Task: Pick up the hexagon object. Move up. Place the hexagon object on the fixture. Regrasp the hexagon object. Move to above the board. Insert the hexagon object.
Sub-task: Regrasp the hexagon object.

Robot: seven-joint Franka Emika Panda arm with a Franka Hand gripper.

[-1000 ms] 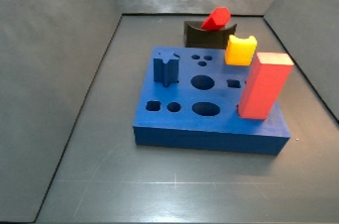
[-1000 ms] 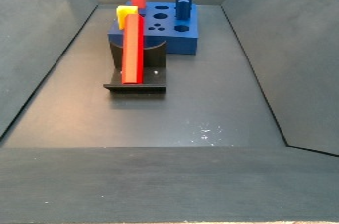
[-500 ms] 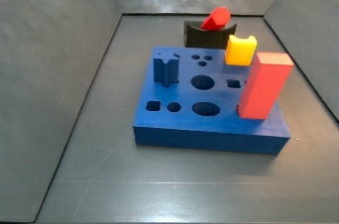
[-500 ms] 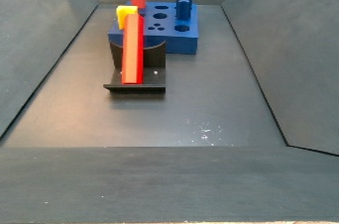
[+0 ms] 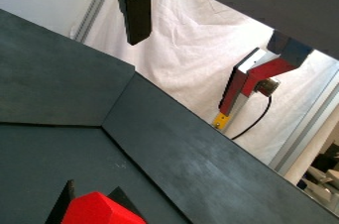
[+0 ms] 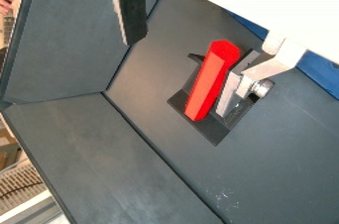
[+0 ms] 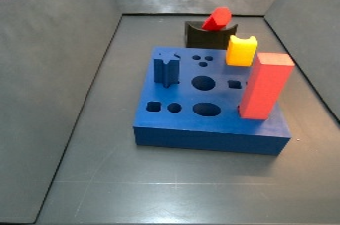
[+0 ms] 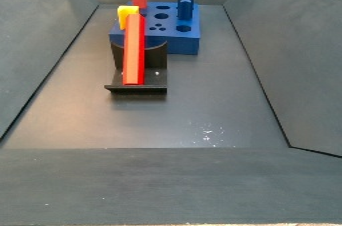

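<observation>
The hexagon object [image 6: 207,81] is a slim bright red rod leaning at a slant in the black fixture [image 6: 225,127]. It shows in both side views [image 7: 217,18] [image 8: 135,32], with the fixture [image 7: 200,36] [image 8: 138,83] next to the blue board [image 7: 200,110] [image 8: 174,32]. My gripper [image 6: 196,42] is open and empty, apart from the rod and looking down on it. One dark-padded finger [image 6: 131,16] and one silver finger [image 6: 260,69] show. In a wrist view the gripper [image 5: 205,45] shows with the rod's red top [image 5: 101,209]. The gripper is out of both side views.
A yellow round-topped block [image 7: 242,49] [image 8: 127,15] and a thick red-orange block [image 7: 268,87] stand in the board. A blue peg [image 7: 166,69] [image 8: 186,7] stands in it too. Grey walls [image 7: 60,60] enclose the floor.
</observation>
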